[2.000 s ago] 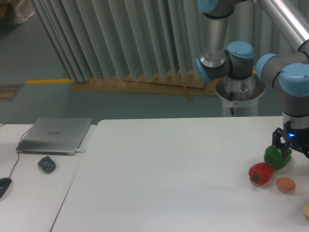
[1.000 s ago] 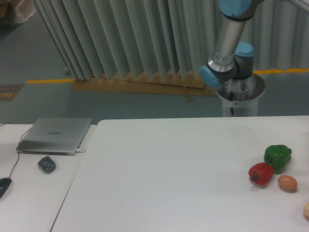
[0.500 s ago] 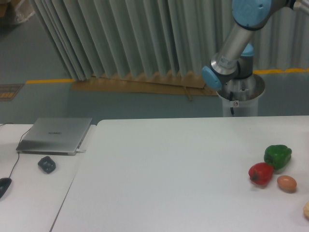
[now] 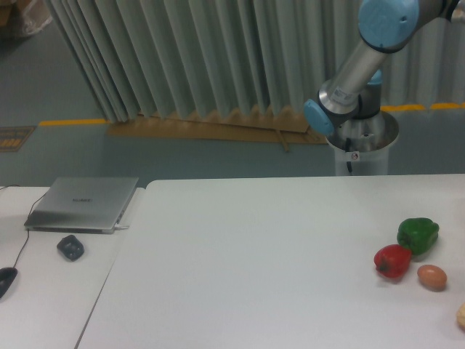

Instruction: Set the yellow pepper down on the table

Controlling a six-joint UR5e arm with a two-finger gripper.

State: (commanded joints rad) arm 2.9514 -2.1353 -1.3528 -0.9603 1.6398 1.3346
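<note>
From my remote console, with the arm (image 4: 363,54) raised at top right, its gripper out of frame and the yellow pepper nowhere in view above the table (image 4: 254,247), I expect a light, glossy, slippery fruit best clasped across its lobes.

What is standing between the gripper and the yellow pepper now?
That cannot be judged: neither shows. Only part of the arm is in view, with the gripper out of frame. On the table lie a green pepper, a red pepper and an egg-like thing.
</note>
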